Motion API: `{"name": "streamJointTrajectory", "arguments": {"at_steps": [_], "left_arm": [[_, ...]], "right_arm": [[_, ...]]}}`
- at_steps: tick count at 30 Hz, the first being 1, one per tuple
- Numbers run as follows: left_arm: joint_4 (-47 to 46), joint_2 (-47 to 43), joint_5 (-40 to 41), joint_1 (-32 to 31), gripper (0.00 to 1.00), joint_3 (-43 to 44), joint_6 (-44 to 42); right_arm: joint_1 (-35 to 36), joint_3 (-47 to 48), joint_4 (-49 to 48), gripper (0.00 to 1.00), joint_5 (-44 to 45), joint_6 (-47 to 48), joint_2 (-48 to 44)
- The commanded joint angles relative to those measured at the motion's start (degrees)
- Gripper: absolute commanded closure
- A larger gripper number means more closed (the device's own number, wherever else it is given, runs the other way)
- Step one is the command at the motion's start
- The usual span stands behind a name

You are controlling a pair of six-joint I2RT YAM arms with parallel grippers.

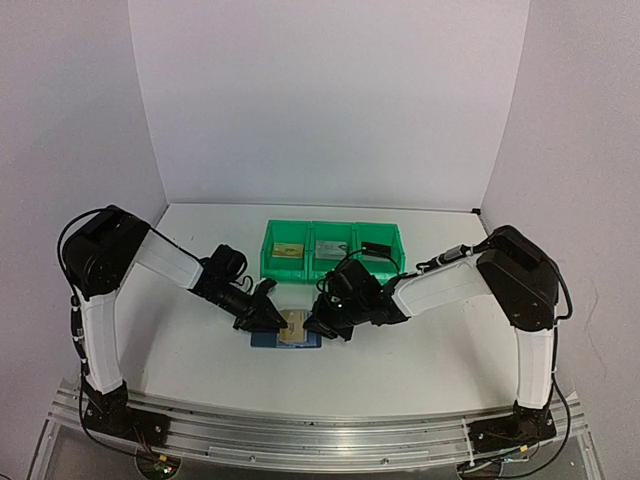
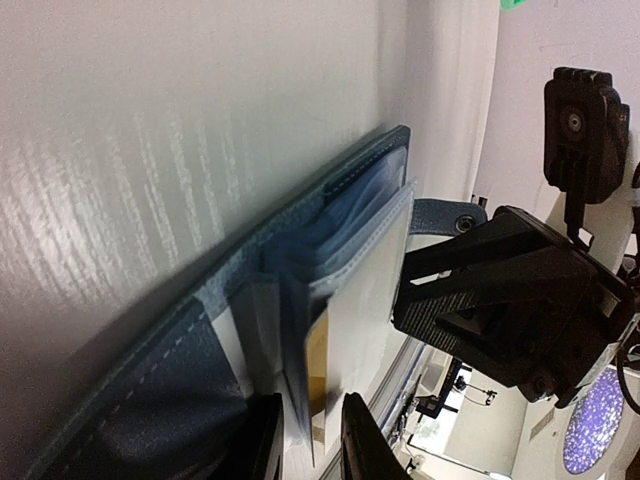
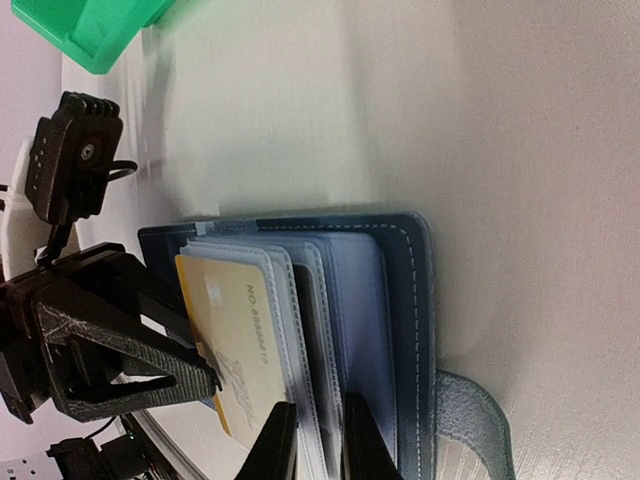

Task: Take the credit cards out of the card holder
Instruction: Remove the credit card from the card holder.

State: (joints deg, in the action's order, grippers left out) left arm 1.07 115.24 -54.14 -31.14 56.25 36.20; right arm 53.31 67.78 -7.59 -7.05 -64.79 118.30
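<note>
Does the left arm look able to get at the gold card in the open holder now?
Likely yes: the left gripper straddles the gold card at its exposed edge in the card holder; the right gripper sits opposite, holding the card's sleeve.

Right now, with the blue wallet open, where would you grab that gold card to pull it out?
By the edge facing the left gripper, coming from that arm's side. The gold card is thin and lies in the card holder, and that edge seems to poke out of its clear sleeve, so one finger fits on each face. The right gripper pins the card's sleeve.
</note>
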Motion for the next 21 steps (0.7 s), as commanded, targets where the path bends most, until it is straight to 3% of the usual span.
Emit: {"name": "streamJointTrajectory", "arguments": {"at_steps": [1, 8, 14, 21], "left_arm": [[-3.1, -3.1, -1.8, 0.8, 0.81, -1.7, 1.2], [-5.1, -2.6, -2.6, 0.8, 0.87, -1.9, 2.0], [-5.4, -2.9, -3.3, 0.8, 0.99, -2.2, 2.4], [-3.6, -3.9, -4.2, 1.4, 1.00, -2.0, 2.1]], "right_arm": [[0.2, -1.7, 4.0, 0.86, -0.9, -0.4, 3.0], [0.2, -1.2, 4.0, 0.86, -1.2, -0.3, 3.3], [0.2, -1.2, 3.9, 0.86, -1.5, -0.1, 3.4], [0.0, -1.0, 3.8, 0.86, -1.9, 0.2, 3.9]]}}
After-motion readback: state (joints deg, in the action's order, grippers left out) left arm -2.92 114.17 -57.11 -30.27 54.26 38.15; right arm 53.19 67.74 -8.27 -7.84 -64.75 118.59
